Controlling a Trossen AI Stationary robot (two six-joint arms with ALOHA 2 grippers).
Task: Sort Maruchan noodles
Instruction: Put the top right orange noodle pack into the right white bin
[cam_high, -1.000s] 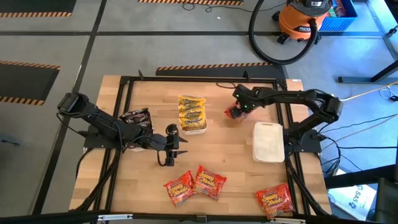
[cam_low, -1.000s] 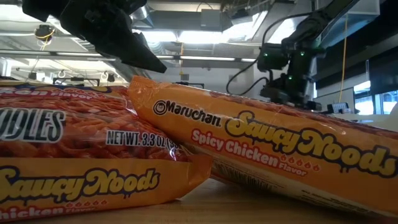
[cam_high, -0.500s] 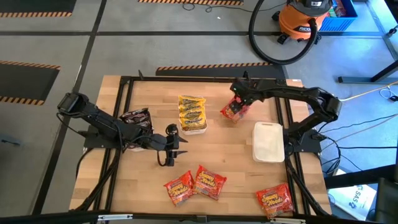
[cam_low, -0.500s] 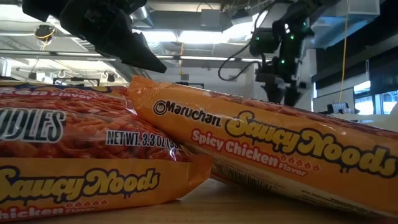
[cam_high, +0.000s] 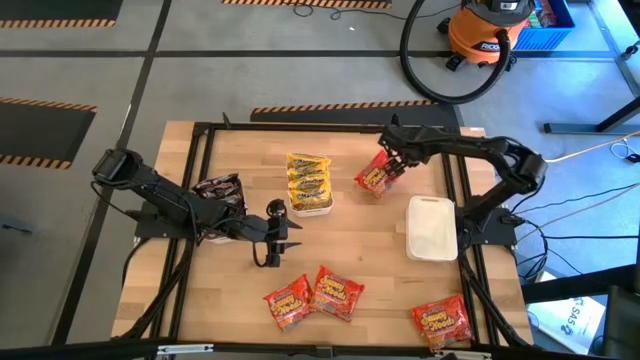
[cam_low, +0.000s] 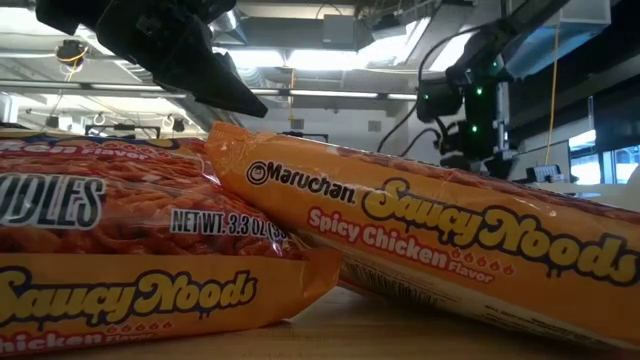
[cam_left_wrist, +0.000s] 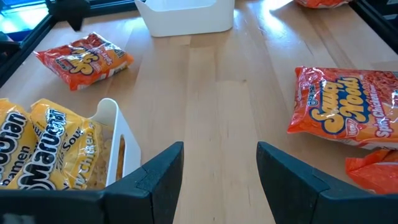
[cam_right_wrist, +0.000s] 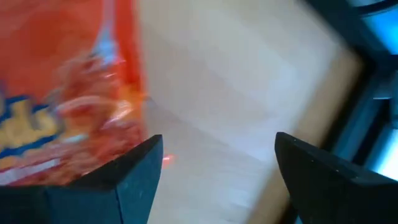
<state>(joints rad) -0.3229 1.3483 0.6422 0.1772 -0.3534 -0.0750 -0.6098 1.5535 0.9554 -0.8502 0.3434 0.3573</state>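
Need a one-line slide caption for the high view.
Right gripper open beside a red-orange packet; left gripper waits mid-table.

We see yellow Maruchan packets (cam_high: 308, 181) lined up in a white bin near the tabletop's centre, toward twelve o'clock. At nine o'clock of that bin sits a white bin of dark packets (cam_high: 219, 187) with reddish print. One red-orange packet (cam_high: 374, 176) lies tilted at two o'clock. Two more red-orange packets (cam_high: 313, 297) lie side by side at six o'clock, touching, and another (cam_high: 441, 322) lies at five o'clock.
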